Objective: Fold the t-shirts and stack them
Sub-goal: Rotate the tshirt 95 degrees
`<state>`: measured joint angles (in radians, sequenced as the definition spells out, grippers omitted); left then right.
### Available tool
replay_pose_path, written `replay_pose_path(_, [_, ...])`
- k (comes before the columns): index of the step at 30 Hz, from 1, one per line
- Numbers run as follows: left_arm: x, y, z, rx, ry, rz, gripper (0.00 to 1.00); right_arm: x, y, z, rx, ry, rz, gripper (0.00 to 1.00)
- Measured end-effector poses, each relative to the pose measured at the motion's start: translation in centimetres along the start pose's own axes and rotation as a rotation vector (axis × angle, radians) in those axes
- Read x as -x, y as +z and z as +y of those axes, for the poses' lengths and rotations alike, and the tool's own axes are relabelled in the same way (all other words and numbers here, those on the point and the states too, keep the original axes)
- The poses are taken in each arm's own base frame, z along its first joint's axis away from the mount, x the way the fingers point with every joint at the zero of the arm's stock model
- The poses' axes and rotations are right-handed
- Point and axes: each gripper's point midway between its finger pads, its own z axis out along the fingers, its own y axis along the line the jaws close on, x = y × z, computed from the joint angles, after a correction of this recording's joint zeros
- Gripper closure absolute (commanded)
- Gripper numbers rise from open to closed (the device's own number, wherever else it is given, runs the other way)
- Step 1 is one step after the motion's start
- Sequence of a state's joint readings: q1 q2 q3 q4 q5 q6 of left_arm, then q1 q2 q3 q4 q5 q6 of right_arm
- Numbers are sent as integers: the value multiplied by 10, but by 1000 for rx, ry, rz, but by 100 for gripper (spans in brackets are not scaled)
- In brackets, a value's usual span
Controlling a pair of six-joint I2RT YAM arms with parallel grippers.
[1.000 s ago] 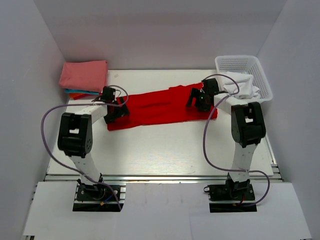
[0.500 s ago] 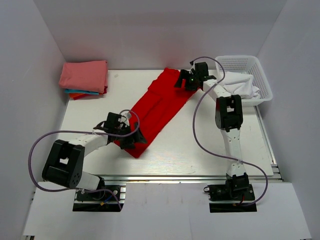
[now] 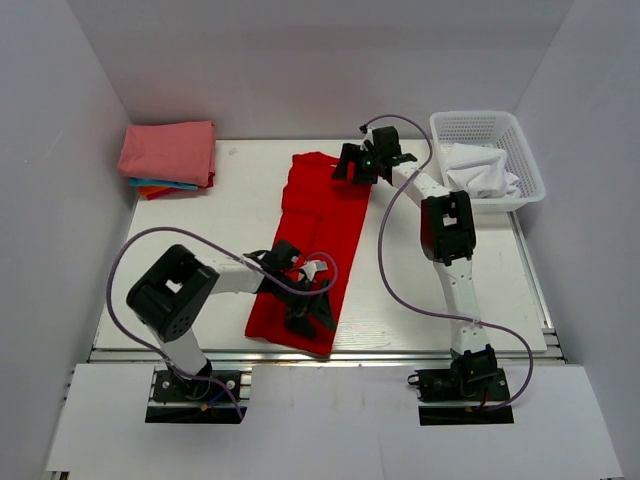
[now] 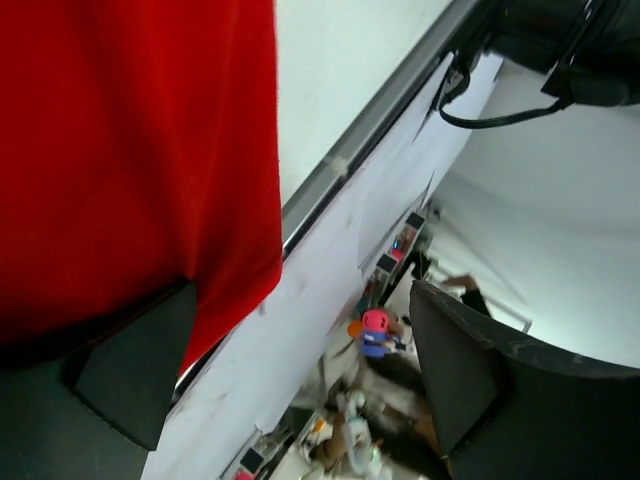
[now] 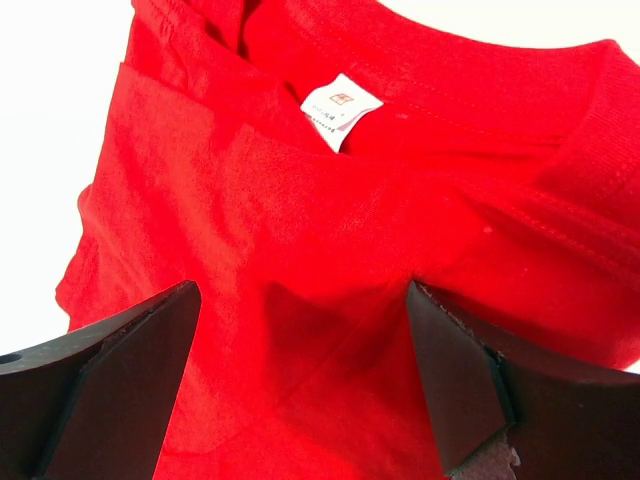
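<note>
Red dominates the near end of your workspace: the bright red soft cloth t-shirt (image 3: 315, 240) lies on the white table (image 3: 200, 250) as a long narrow strip, folded lengthwise. It runs from the near edge away toward the back wall. Your left gripper (image 3: 308, 310) sits over the strip's near end, close to the table's front edge. In the left wrist view its dark fingers (image 4: 130, 370) stand wide apart. A corner of the red hem lies against one of them and the other is clear of the cloth, so that hand is released and grasps nothing. Beyond the hem, the same view shows the grey metal rail (image 4: 390, 95) along the table edge.

Farther away, your right gripper (image 3: 352, 165) reaches to the strip's far end, at the collar. In the right wrist view its jaws are spread wide above the neckline. The small white neck label (image 5: 342, 108) shows just beyond the gap between them. Nothing is pinched there, so this hand is released too.

At the far left corner, well apart from the red shirt, sits the stack of folded shirts (image 3: 168, 150): pink on top, with teal and orange-red edges showing beneath. At the far right stands a white plastic mesh basket (image 3: 530, 150) with a crumpled white cloth (image 3: 480, 170) inside.
</note>
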<state>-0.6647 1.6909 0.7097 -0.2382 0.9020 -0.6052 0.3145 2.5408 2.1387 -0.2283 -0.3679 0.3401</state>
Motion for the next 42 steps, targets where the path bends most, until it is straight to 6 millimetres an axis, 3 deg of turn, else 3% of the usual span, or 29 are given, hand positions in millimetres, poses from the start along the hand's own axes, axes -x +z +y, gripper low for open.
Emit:
replay_pose_path(9, [4,45,-36,44,143,135,0,-1,7,10,37,-15,-9,10])
replay_pose_path(12, [8,51,-41,104,199,129,0,-1,8,11,38,-20,-10,10])
replay_pose_path(16, [27,47,-41,254,292,34,0,-2,6,11,28,-43,-3,10])
replay_pose_path(19, [48,20,-39,404,338,-119,0,-4,-3,12,-4,-61,12,10])
replay_pose_path(21, [64,-11,-38,529,342,-270,0,-7,-16,15,-25,-68,26,10])
replay_pose_path(24, [80,-73,-40,707,278,-522,0,-8,-45,28,-52,-86,28,10])
replay_pose_path(25, [81,-100,-36,788,228,-615,0,-4,-57,34,-62,-95,15,10])
replay_pose_path(29, [81,-160,-39,899,127,-842,0,2,-93,54,-110,-114,-29,10])
replay_pose_path(31, [80,-185,-34,947,76,-933,0,-7,-105,62,-137,-107,-28,10])
replay_pose_path(34, [81,-211,-23,991,15,-1026,0,-45,-108,73,-175,-102,25,10])
replay_pose_path(39, [81,-236,3,1010,-51,-1109,0,-143,-98,79,-243,-104,223,10])
replay_pose_path(42, [87,-240,13,992,-71,-1121,0,-167,-96,79,-263,-100,282,10])
